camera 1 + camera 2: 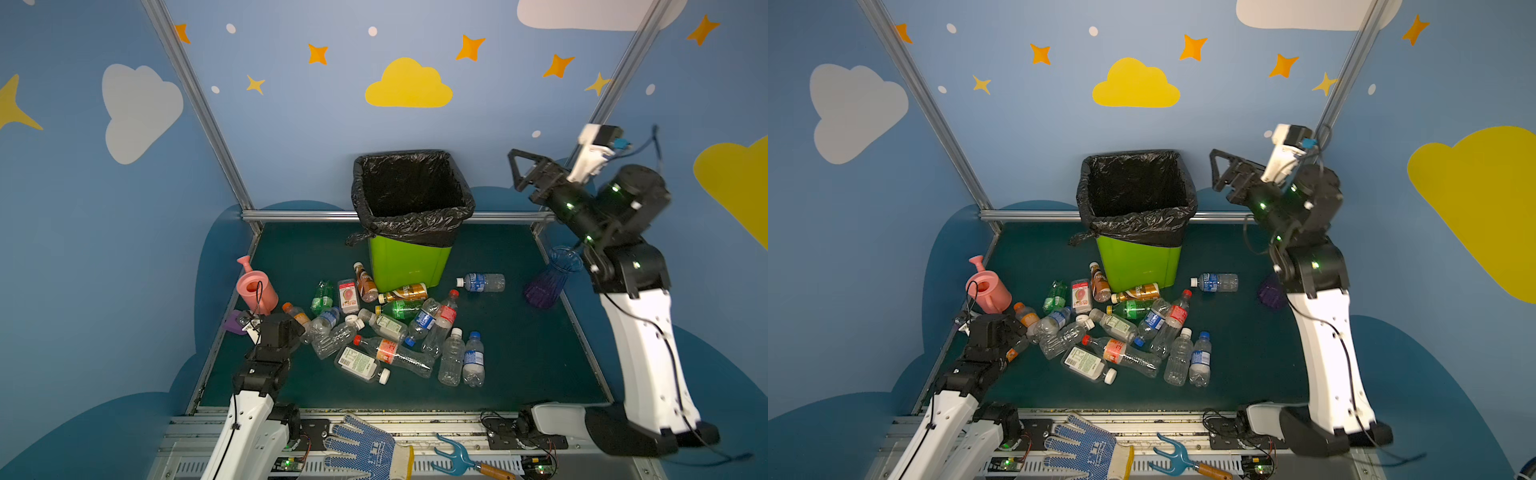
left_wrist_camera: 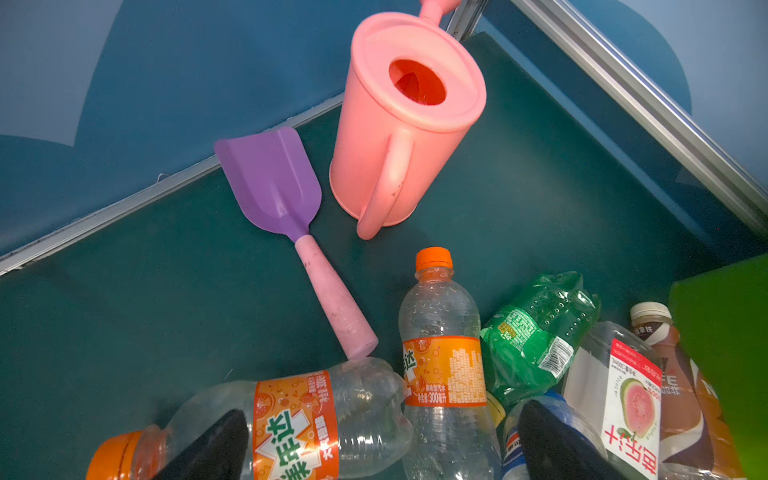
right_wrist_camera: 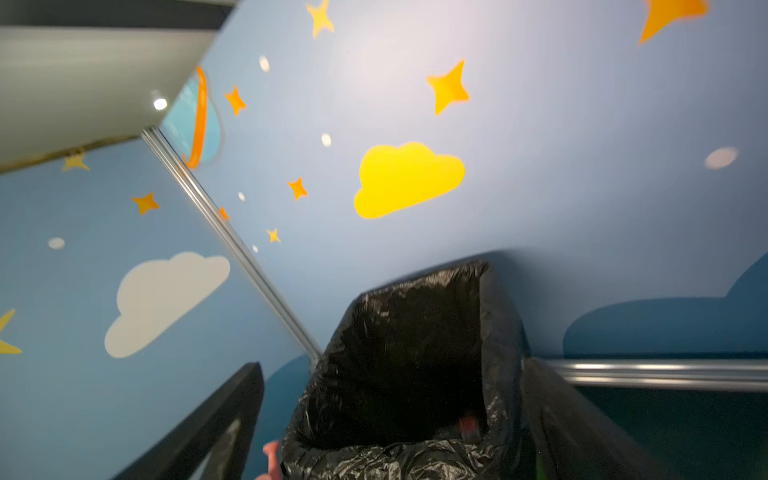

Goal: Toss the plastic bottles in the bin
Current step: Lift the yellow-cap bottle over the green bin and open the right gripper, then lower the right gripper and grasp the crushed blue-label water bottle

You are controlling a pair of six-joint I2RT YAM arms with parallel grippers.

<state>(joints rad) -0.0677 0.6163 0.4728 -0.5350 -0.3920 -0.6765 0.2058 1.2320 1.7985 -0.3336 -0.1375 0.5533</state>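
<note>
Broadly, the dark green bench [image 1: 519,357] fills the middle. The bin [image 1: 409,266] stands upright at its back middle, mouth up. Its depths are black, with one reddish blur [image 3: 469,426] inside that I cannot identify. The right arm [image 1: 640,332] rears high to the bin's right, elbow bent. The right jaws are spread wide and empty, aimed leftward at the rim without touching. The left arm [image 1: 249,424] lies low at the left. The left jaws, hidden from above, stand wide apart over an orange-labelled bottle [image 2: 299,419] lying crosswise, not clamping it. The bottles [image 1: 395,332] lie on their sides in front of the bin, long axes every way. One blue-labelled bottle [image 1: 482,282] lies apart to the bin's right, cap leftward.
</note>
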